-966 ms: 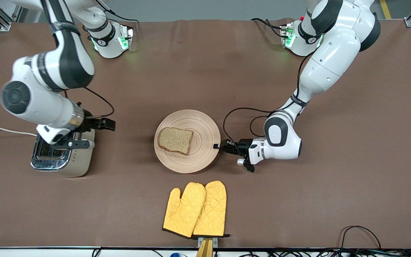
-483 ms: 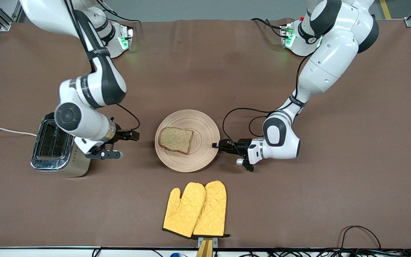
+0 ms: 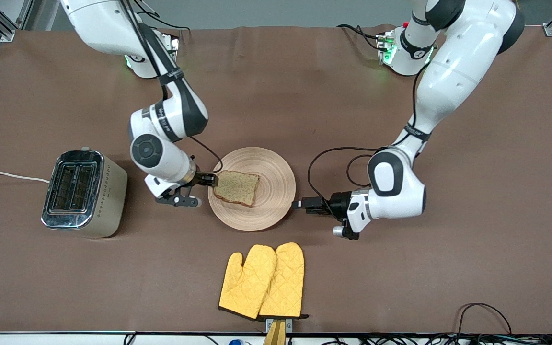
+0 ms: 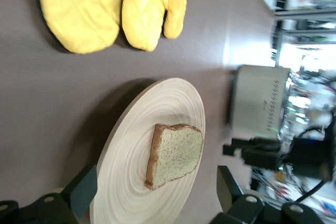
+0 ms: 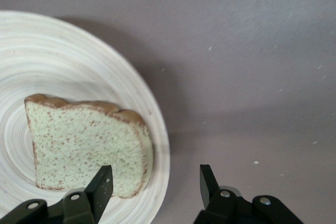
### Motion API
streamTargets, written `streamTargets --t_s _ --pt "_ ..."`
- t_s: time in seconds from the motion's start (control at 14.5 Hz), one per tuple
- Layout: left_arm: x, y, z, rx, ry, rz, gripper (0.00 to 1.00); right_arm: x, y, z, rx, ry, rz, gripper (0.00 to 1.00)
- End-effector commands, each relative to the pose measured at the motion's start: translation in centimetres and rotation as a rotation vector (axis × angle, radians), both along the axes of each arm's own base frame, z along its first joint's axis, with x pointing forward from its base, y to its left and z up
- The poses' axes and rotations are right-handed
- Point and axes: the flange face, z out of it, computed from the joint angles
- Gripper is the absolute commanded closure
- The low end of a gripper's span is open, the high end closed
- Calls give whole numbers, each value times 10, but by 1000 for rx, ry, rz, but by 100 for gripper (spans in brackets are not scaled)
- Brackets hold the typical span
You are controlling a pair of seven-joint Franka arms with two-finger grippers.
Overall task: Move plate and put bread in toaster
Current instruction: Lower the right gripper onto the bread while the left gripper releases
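The round light-wood plate (image 3: pixel 276 191) lies mid-table with the brown bread slice (image 3: pixel 236 188) on it. The cream and chrome toaster (image 3: pixel 83 191) stands toward the right arm's end. My right gripper (image 3: pixel 211 179) is open, low at the plate's rim beside the bread; in the right wrist view its fingers (image 5: pixel 102 182) straddle the bread's (image 5: pixel 84 140) corner and the plate's (image 5: pixel 63 61) rim. My left gripper (image 3: pixel 296 204) is open, just off the plate's rim at the left arm's end. The left wrist view shows plate (image 4: pixel 131 150), bread (image 4: pixel 176 153) and toaster (image 4: pixel 260 98).
A pair of yellow oven mitts (image 3: pixel 262 280) lies nearer the front camera than the plate, and shows in the left wrist view (image 4: pixel 105 9). The toaster's white cord (image 3: pixel 7 175) runs off the table's edge at the right arm's end. Brown cloth covers the table.
My right arm has swung from over the toaster across to the plate's rim by the bread. My left gripper has drawn back a little from the plate. Plate and bread have not moved.
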Motion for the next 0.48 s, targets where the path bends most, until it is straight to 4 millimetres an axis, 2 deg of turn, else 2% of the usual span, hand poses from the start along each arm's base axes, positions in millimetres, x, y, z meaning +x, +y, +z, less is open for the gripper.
streamTargets --t_s 0.0,0.14,0.28,0.41 --pt "-3 9 79 229 29 75 0 -8 5 -8 -2 10 -41 34" --pt "-11 13 118 354 21 33 0 -12 14 -15 -8 14 -45 34" --pt "-14 35 153 477 29 42 0 -14 15 -29 -17 23 -47 34" --pt "-24 54 191 668 -59 0 0 -17 23 -35 -19 16 -73 34"
